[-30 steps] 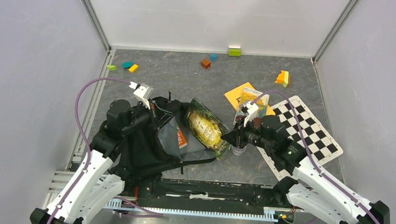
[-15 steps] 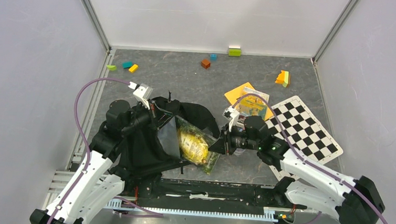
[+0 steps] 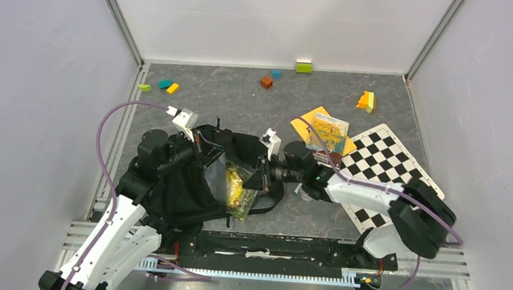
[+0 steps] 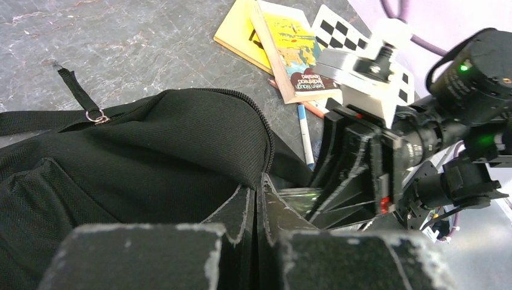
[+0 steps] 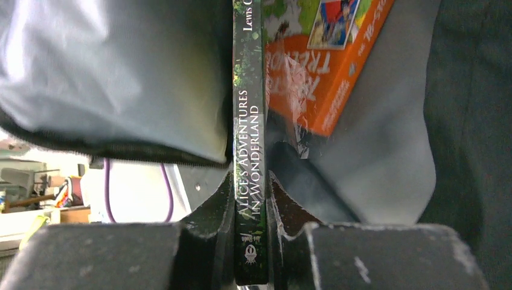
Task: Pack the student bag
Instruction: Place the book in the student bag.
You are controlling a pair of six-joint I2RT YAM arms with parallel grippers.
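The black student bag (image 3: pixel 186 188) lies at the near left, its mouth open toward the right with grey lining (image 5: pixel 121 78) showing. My left gripper (image 3: pixel 210 157) is shut on the rim of the bag's mouth (image 4: pixel 261 184) and holds it up. My right gripper (image 3: pixel 255 179) is shut on the spine of a green and yellow book, Alice's Adventures in Wonderland (image 5: pixel 249 121). The book (image 3: pixel 238 193) stands on edge, part-way inside the bag's mouth. An orange book (image 5: pixel 320 72) lies inside the bag beside it.
A black-and-white checkered board (image 3: pixel 402 172) lies at the right. A yellow book (image 3: pixel 308 121) and another book (image 3: pixel 330 131) lie behind my right arm, with a pen (image 4: pixel 305 130) near them. Coloured blocks (image 3: pixel 266 82) are scattered along the back, and the cell's walls close in on both sides.
My right gripper has moved left with the book and pushed it into the bag's mouth. My left gripper has stayed put on the rim.
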